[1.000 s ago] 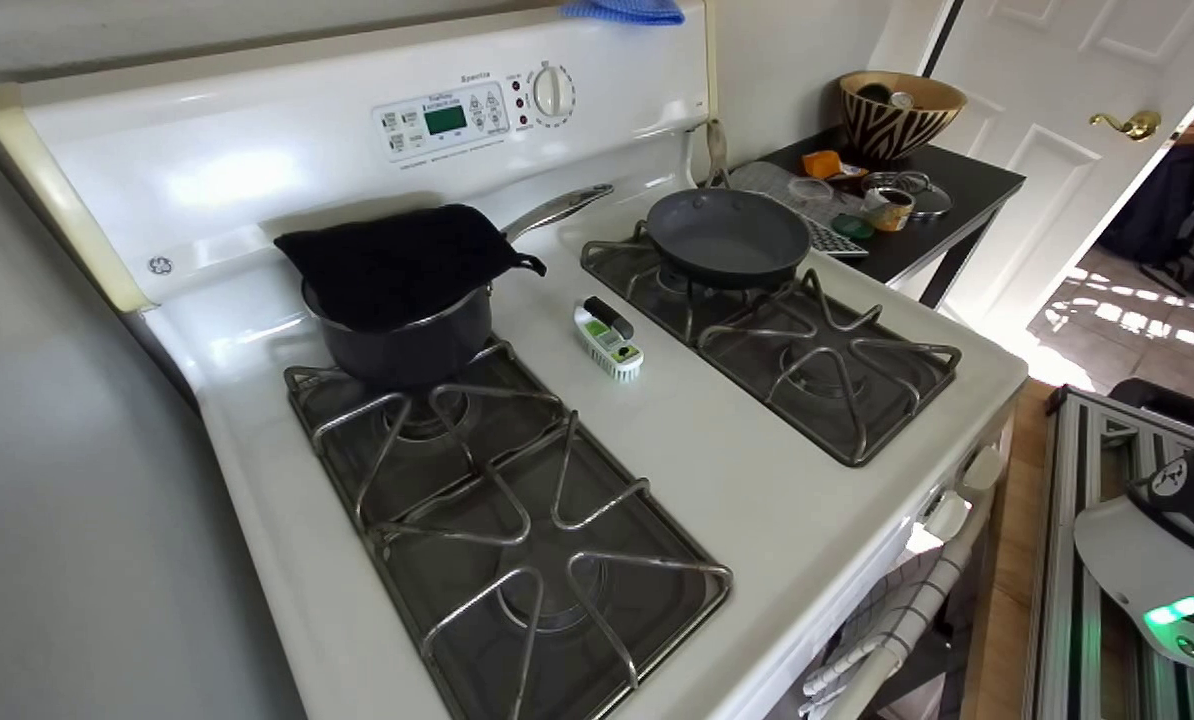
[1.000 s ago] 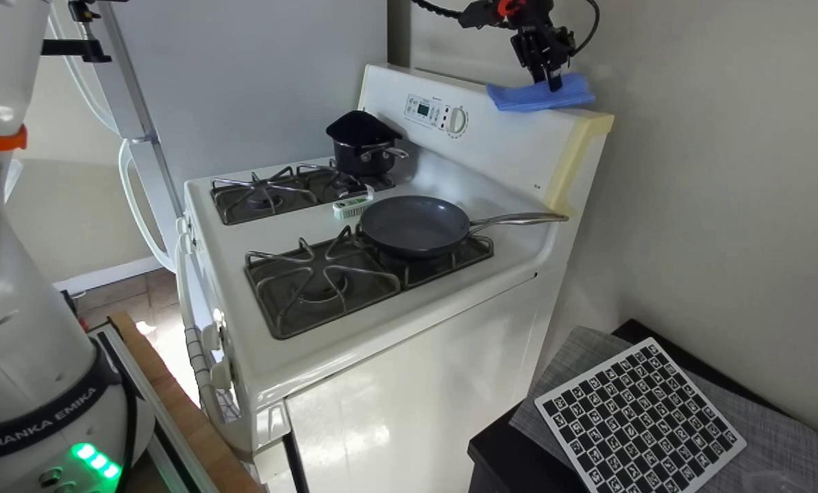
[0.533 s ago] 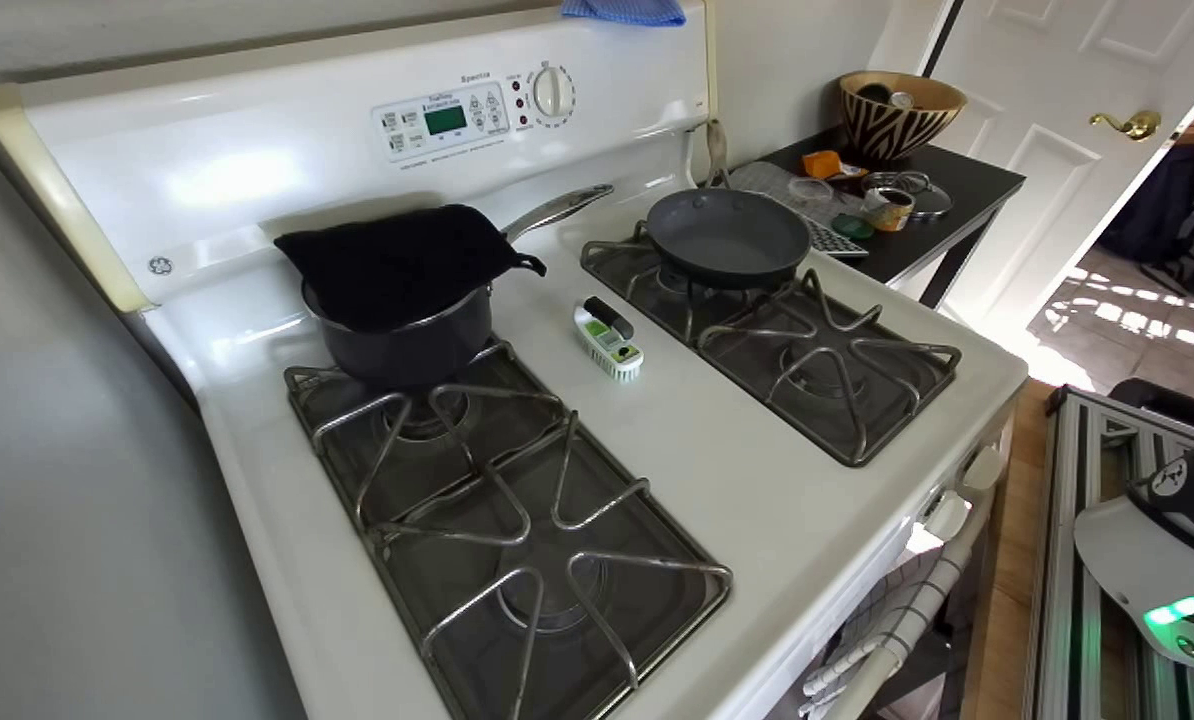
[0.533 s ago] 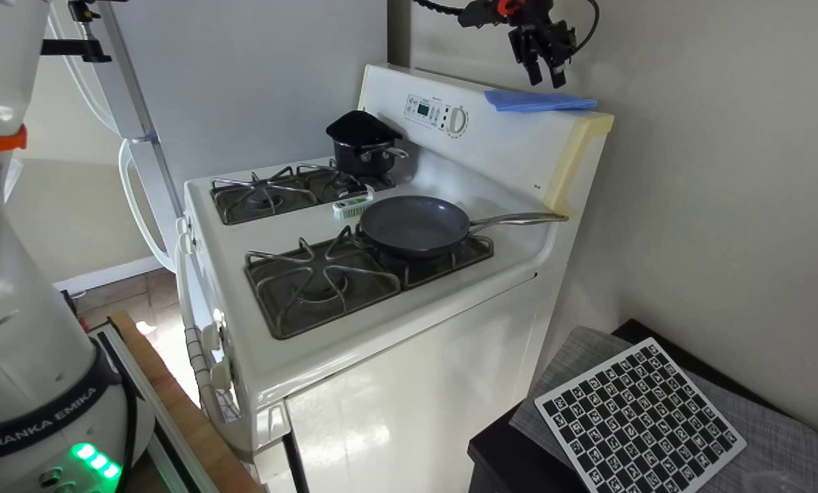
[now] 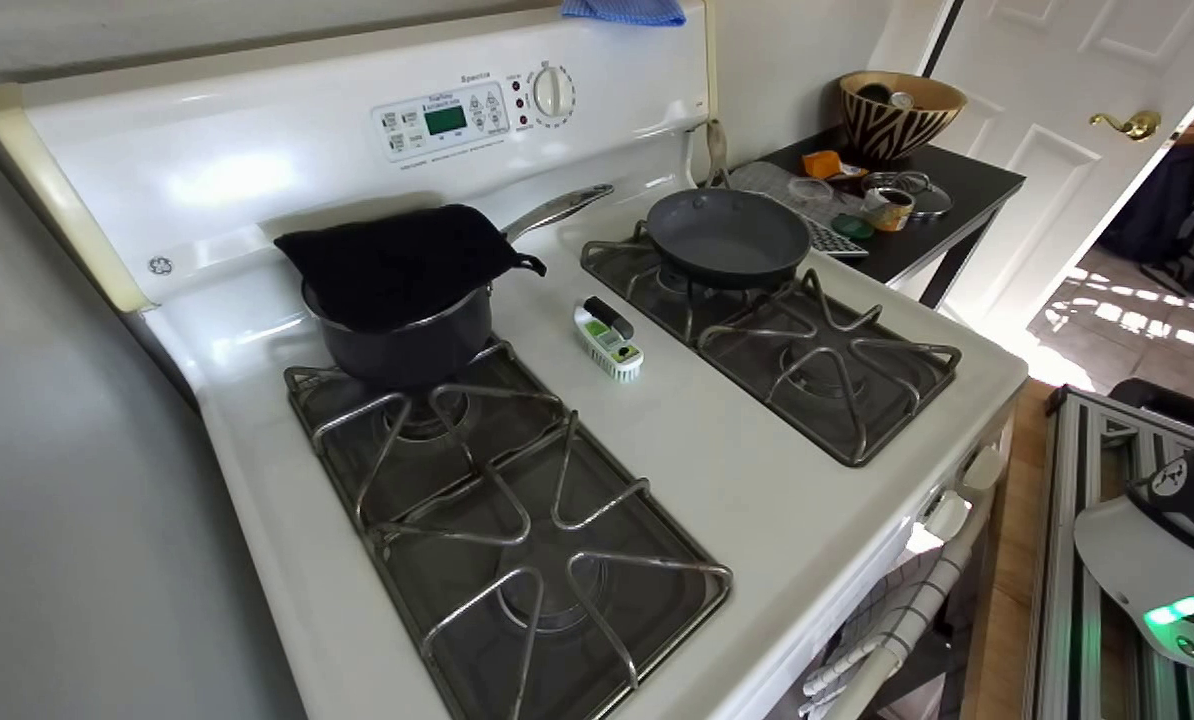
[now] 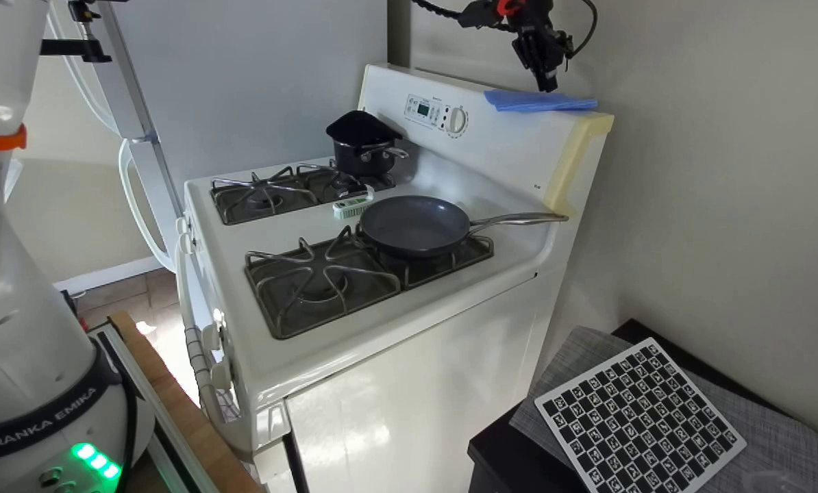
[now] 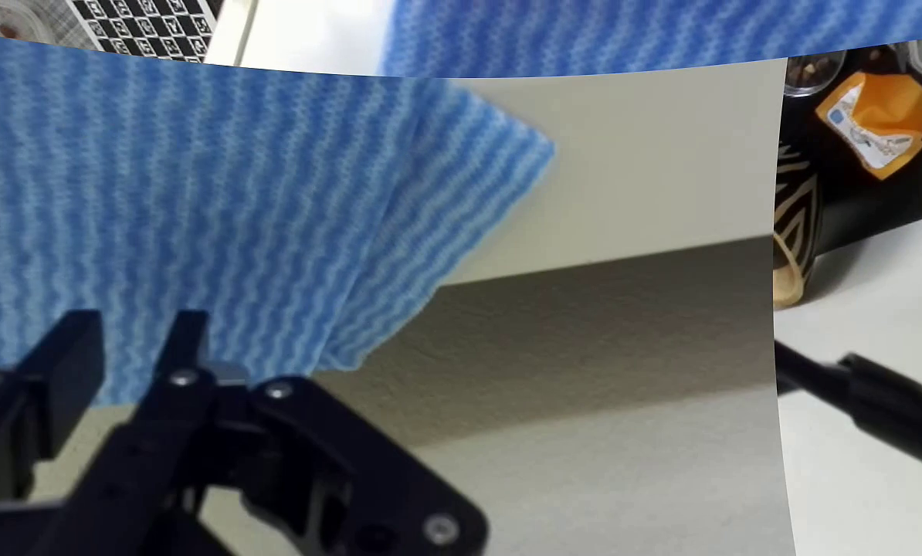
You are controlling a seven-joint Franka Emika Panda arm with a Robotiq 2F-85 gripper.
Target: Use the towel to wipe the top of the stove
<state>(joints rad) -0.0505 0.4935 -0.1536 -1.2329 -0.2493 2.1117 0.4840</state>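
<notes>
Got claw (image 7: 130, 336) parted slightly, gripping nothing, just over towel (image 6: 536, 102) on top back edge of stove (image 5: 687, 430) near right corner.

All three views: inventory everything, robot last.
Stove: one, white, both exterior views
Towel: one, blue, atop back panel
Grates: two, metallic, on stove
Pot: one, dark, rear of one grate
Cover: one, black, over pot
Pan: one, grey, rear of other grate
Brush: one, white-green, between grates
Checked cloth: one, white, stove front
Fridge: one, grey, beside stove
Counter: one, black, beside stove
Bowl: one, tan, counter
Board: one, black-white, counter
Packet: one, orange, counter
Other items: several, mixed, counter
Door: one, white, past counter
Arm: one, white, before stove
Tool: one, black, above towel
</notes>
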